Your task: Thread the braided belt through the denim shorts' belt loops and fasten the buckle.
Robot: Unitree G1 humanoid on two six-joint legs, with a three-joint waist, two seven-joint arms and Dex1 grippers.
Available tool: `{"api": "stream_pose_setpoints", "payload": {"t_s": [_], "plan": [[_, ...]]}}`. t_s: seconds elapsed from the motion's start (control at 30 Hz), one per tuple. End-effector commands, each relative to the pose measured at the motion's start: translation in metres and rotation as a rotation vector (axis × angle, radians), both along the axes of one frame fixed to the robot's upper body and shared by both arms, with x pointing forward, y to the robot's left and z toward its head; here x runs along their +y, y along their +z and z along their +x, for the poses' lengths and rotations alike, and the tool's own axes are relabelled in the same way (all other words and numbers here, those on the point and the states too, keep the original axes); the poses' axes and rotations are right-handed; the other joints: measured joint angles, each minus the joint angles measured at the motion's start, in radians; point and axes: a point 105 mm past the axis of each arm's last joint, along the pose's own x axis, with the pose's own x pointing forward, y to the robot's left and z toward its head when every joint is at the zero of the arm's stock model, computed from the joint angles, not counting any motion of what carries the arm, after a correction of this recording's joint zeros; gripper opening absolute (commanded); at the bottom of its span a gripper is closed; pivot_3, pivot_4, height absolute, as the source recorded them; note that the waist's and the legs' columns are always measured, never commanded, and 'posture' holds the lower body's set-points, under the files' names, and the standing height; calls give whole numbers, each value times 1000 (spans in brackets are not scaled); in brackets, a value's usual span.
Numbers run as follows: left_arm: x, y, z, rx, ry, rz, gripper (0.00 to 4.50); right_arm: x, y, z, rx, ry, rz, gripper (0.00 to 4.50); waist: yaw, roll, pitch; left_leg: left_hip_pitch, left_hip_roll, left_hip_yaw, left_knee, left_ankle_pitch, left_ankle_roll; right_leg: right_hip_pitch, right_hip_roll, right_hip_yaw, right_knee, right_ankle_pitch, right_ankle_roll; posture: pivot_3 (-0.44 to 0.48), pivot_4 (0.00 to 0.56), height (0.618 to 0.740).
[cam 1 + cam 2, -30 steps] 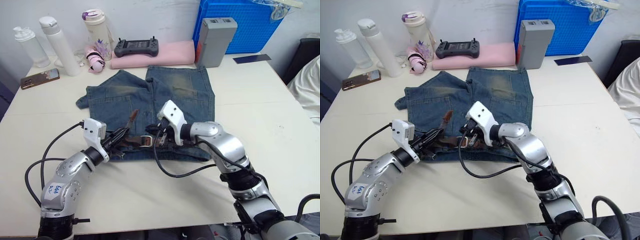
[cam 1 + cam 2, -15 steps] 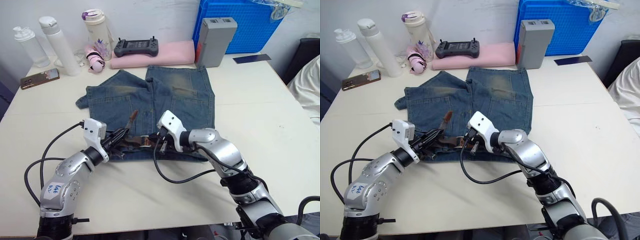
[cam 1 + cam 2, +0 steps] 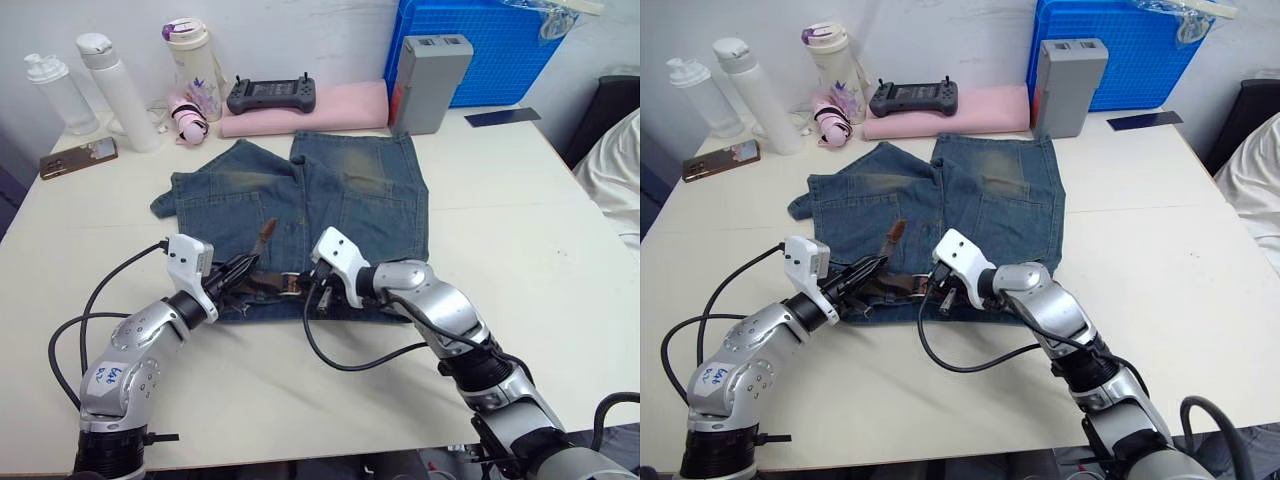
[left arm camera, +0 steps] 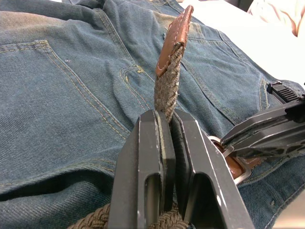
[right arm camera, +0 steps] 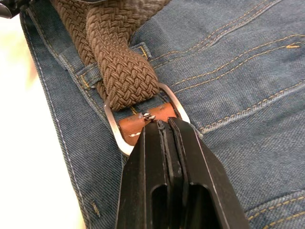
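left gripper [image 4: 164, 126] clamps braided belt [image 4: 167, 88] (tip raised) | right gripper [image 5: 164, 126] presses on buckle [image 5: 143, 119] tab | denim shorts [image 3: 330, 200] near waistband

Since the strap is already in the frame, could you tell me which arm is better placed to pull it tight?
Probably the left. Its gripper is shut on the braided belt below the leather tip, while the right gripper pins the buckle against the denim shorts.

Over the last second the right claw [image 3: 306, 287] has been lowered from above the denim shorts [image 3: 300, 215] onto the waistband and drawn slightly toward the left claw [image 3: 236, 275]. Its closed fingers are now pressed against the leather tab at the buckle [image 5: 143, 119].
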Motion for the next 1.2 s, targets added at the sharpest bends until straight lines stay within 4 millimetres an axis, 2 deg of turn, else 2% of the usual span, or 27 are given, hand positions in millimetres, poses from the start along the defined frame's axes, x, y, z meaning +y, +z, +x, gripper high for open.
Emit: {"api": "stream_pose_setpoints", "payload": {"t_s": [0.03,0.37,0.5,0.63,0.7,1.2], "plan": [[-2,15,-3,-56,-15,8,0,16,8,-8,-32,55,15,119,-1,0,0,0,0,0,0,0,0,0,0,0,0,0,0,0,150,739],[1,12,-6,-45,-11,14,0,23,11,-7,-59,66,4,119,-1,0,0,0,0,0,0,0,0,0,0,0,0,0,0,0,150,739],[11,8,-9,-34,14,30,0,16,21,-7,-83,72,12,119,-1,1,0,0,0,0,-1,0,0,0,0,0,0,0,0,0,150,739],[15,6,-11,-29,18,46,0,5,42,-4,-91,69,62,119,-1,1,1,0,0,0,-1,0,0,-1,0,0,0,0,0,0,150,739],[16,6,-11,-31,17,46,0,4,47,-4,-88,72,75,119,0,0,1,0,0,0,-1,0,0,0,0,0,-1,0,0,0,150,739],[15,8,-11,-46,18,49,0,17,18,-3,-33,113,17,119,-1,1,2,0,0,1,-2,0,0,-1,0,0,-1,0,0,0,150,739]]}}
